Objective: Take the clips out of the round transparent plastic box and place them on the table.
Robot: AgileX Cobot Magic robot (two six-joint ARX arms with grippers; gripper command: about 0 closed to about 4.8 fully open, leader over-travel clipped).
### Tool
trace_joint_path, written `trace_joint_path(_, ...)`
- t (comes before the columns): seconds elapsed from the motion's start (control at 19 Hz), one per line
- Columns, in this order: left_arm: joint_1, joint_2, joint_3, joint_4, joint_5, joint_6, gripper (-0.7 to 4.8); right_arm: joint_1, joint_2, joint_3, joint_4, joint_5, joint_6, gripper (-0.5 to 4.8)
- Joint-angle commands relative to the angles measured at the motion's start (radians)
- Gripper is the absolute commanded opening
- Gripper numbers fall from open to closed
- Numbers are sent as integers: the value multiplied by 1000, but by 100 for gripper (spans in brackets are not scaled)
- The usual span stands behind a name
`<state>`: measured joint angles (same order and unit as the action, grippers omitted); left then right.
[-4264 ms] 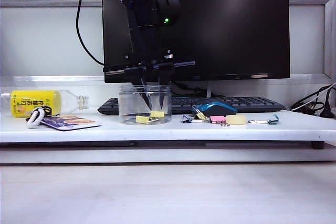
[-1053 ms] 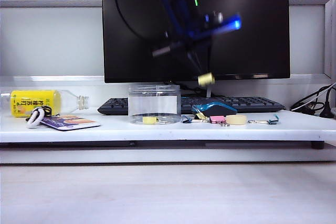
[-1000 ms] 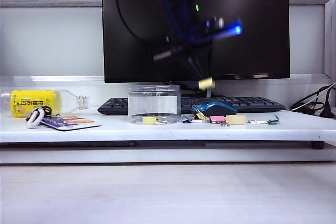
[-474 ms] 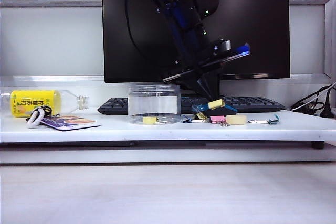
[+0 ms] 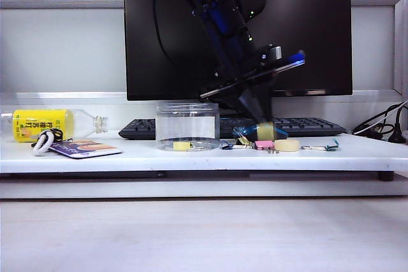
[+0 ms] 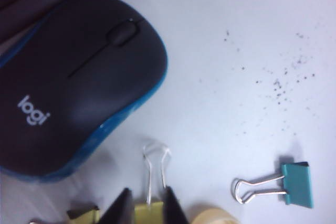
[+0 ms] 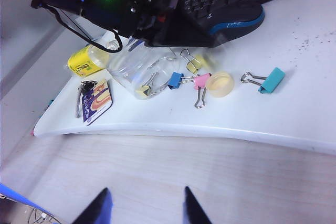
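Left gripper (image 6: pixel 146 208) flanks wire-handled yellow clip (image 6: pixel 148 212) beside glossy mouse (image 6: pixel 73 82).

Round transparent plastic box (image 5: pixel 187 126): upright on the white surface (image 5: pixel 127 157), one pale-yellow clip (image 5: pixel 182 146) inside. Second pale-yellow clip (image 5: pixel 265 131) (silver wire handles) just above the surface, between left end effector (image 6: pixel 146 209) fingers.
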<state>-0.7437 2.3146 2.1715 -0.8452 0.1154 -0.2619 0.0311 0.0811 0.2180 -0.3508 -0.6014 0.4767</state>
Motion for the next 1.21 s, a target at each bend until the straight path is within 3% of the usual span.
trace_joint_path(0.05,-3,-3,3,16,5,0,67,0,0,5,10,1,-6,176)
trace_joint_path(0.26,-2,-16,6,-18,42,3,67,0,0,4,10,0,-6,176)
trace_joint_path(0.37,-2,-54,6,-66,35,45,67,0,1,4,10,0,-6,176)
trace_joint_path(0.63,6,-222,6,-209,-161,173,67,0,0,5,10,1,-6,176)
trace_joint_path(0.89,72,-270,5,-395,-177,129,67,0,0,5,10,0,-6,176)
trace_joint_path(1.21,93,-224,-2,-389,-182,111,67,0,1,5,8,-2,-6,176)
